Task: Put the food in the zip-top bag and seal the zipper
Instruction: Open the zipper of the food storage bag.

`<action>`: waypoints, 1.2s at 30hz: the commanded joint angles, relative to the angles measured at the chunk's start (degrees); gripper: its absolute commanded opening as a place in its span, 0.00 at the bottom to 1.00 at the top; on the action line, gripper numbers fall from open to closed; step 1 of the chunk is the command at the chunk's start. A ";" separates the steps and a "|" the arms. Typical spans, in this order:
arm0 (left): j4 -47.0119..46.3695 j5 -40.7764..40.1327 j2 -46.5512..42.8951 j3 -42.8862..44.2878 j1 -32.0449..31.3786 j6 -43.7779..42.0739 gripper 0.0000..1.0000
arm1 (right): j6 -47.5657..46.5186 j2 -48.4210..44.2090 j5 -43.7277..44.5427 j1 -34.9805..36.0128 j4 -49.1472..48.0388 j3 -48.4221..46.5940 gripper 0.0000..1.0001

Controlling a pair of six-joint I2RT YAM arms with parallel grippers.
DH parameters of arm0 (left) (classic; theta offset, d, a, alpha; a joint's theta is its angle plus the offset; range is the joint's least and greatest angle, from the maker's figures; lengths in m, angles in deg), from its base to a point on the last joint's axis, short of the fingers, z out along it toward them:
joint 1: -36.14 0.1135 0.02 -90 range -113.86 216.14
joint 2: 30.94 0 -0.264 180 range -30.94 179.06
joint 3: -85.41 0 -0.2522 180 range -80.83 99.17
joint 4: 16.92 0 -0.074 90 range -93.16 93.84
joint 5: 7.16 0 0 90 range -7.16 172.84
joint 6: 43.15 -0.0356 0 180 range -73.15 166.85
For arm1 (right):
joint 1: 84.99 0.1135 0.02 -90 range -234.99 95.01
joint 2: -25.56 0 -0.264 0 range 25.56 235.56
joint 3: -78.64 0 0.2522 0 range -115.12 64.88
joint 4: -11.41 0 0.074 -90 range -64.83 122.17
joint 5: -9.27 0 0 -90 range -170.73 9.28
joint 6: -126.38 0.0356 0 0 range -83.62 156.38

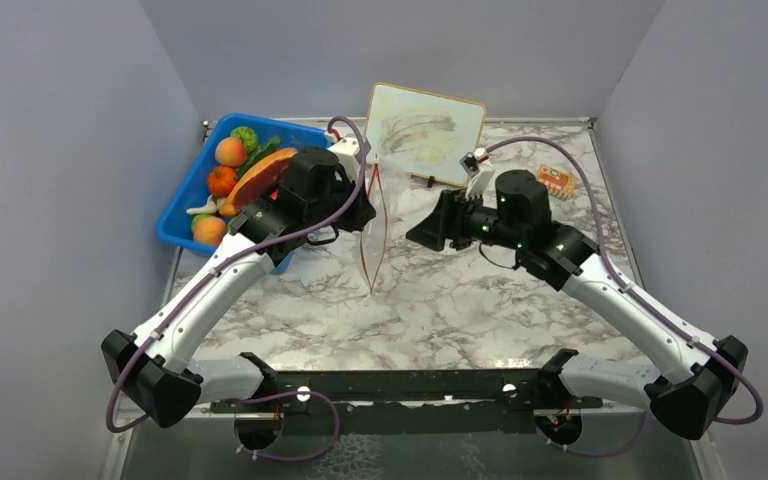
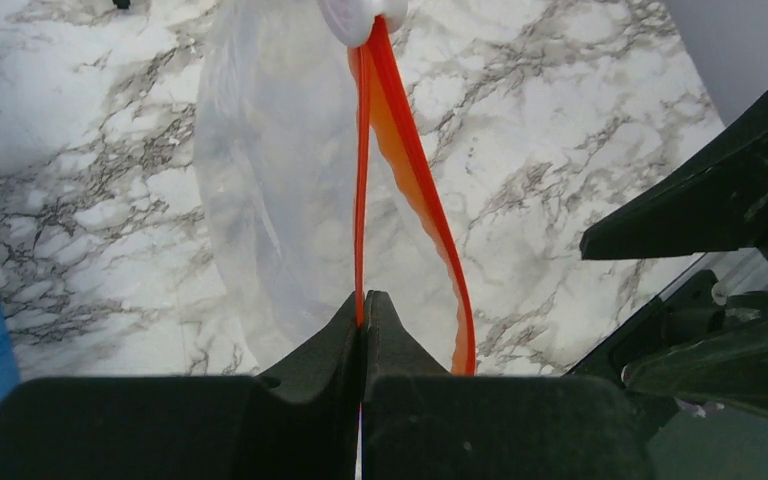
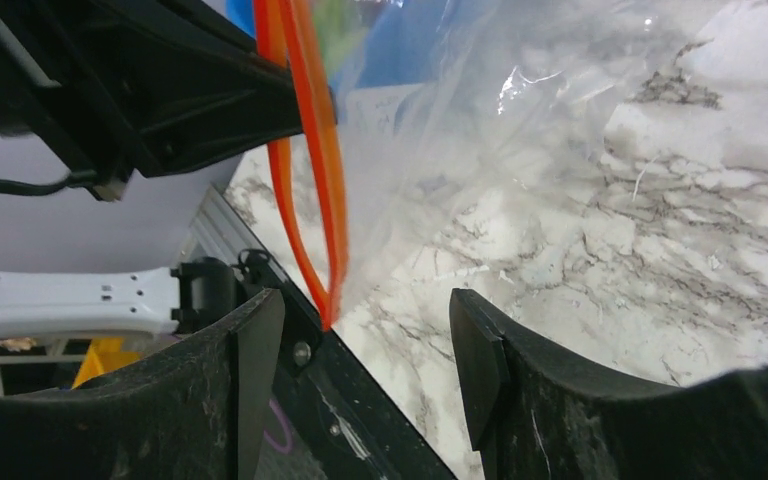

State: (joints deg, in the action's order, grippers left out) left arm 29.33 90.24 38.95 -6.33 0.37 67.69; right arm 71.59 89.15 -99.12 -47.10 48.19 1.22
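The zip-top bag (image 1: 377, 235) hangs clear and floppy between my two grippers, its lower end near the marble. My left gripper (image 2: 363, 308) is shut on one lip of the orange-red zipper (image 2: 362, 200); the other lip bows away to the right, so the mouth gapes. The white slider tab (image 2: 358, 14) sits at the far end. My right gripper (image 3: 365, 350) stands open just beside the zipper (image 3: 312, 150), with nothing between its fingers (image 3: 260, 350). The food (image 1: 260, 178), a meat slice with peaches, an orange and green peppers, lies in the blue bin.
The blue bin (image 1: 182, 215) stands at the back left, right behind my left gripper (image 1: 365, 214). A white board (image 1: 425, 130) leans at the back wall, and a small orange packet (image 1: 556, 180) lies at the back right. My right gripper (image 1: 415, 237) hovers right of the bag.
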 commanded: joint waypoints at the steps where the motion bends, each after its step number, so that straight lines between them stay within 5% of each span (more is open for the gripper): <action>1: 5.93 -1.93 1.80 0.21 -0.18 -1.50 0.00 | -2.19 2.94 4.21 3.78 -8.08 4.19 0.63; 17: 3.55 7.47 4.12 -0.29 -0.19 5.39 0.00 | 2.09 13.80 17.40 8.61 -6.63 -2.39 0.58; 26: 2.00 5.57 3.15 -2.25 -0.27 11.23 0.00 | -0.57 5.11 34.10 8.69 -0.27 1.44 0.30; 36: -6.27 11.55 3.13 -4.44 -0.18 16.92 0.00 | -1.34 1.74 23.85 9.42 -7.58 6.39 0.27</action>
State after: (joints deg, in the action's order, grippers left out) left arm 28.13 98.39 43.23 -9.24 0.39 81.24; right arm 70.56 90.35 -71.05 -38.75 43.93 6.55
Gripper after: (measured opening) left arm 0.015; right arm 0.245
